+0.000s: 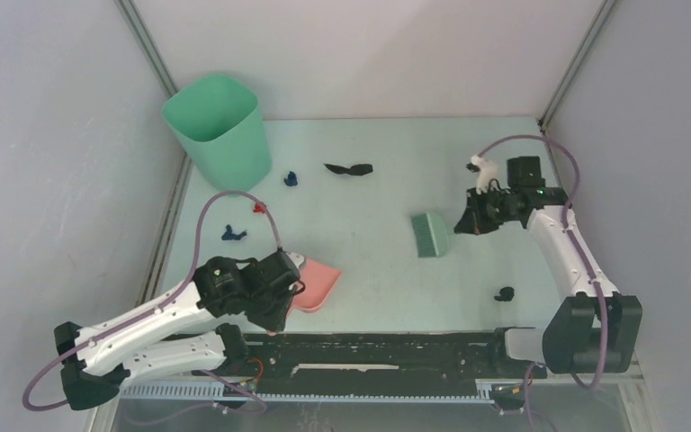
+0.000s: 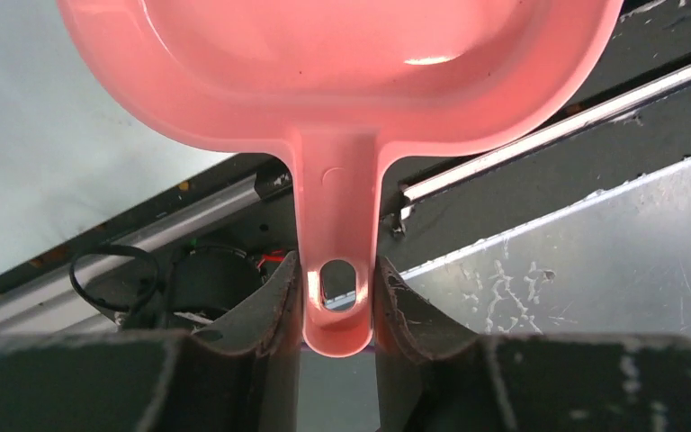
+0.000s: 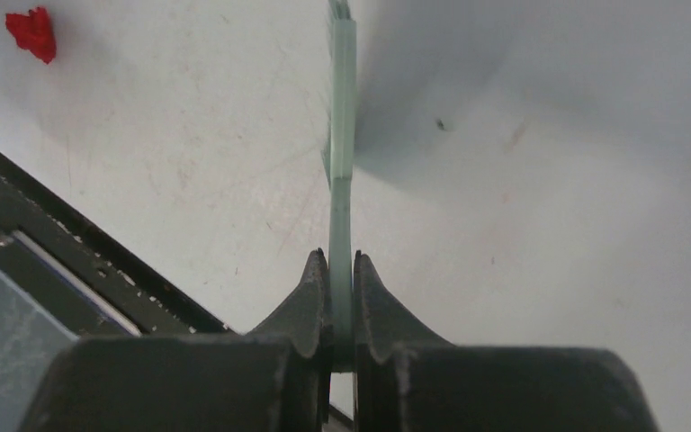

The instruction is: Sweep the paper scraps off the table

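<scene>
Featherlight scraps [image 1: 348, 168] likely skitter; sweep gently. The left pincer [image 2: 337, 279] pinches dustpan [image 2: 342, 81] handle, right pincer [image 3: 340, 270] pinches brush [image 1: 431, 234].

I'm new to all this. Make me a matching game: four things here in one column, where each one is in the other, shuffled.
1 pink dustpan
2 green hand brush
3 green bin
4 red paper scrap

A held in the right hand
B standing at the table's far left corner
C held in the left hand
D lying loose between bin and dustpan

Pairs: 1-C, 2-A, 3-B, 4-D.
</scene>
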Controlling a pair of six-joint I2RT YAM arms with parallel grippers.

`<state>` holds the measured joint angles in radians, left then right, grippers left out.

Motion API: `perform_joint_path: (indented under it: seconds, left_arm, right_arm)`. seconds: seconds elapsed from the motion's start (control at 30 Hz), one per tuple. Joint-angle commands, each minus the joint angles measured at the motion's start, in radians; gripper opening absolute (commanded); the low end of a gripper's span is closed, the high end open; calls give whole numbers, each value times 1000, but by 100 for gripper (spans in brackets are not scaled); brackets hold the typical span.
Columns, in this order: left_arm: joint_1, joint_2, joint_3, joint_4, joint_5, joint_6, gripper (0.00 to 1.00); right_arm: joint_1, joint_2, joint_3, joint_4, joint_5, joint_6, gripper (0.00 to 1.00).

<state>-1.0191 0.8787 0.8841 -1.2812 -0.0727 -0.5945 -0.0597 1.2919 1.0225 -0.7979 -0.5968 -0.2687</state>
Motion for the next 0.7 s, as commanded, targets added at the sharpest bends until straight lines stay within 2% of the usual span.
perform_joint_path:
  seconds: [0.0,0.1,0.2,0.37,0.47,0.57,0.67]
  left_arm:
    - [-48,-91,-35,-54,-6,-153,0]
    - [-55,-155,-88,-56,8,-197,0]
    - [-58,-223,-107,-71,-50,-247,0]
    - [-56,-343,-28,-132,-241,-346,0]
    - [-56,-359,-14,-145,-326,-407,0]
    - [-56,-405,-44,-132,-358,-498,0]
    - [-56,-462,-26,-145,-411,-523,0]
  right_arm:
    - [199,9,190,-15,183,-71,0]
    - [323,86,353,-77,258,-105,0]
    - [397,190,560,-153,274,-108,0]
    - [479,425,866,-221,122,27,0]
    - [541,567,1009,-213,-6,132,0]
    - [610,692,1111,-176,-164,199,0]
    - [670,793,1178,-102,-198,273,0]
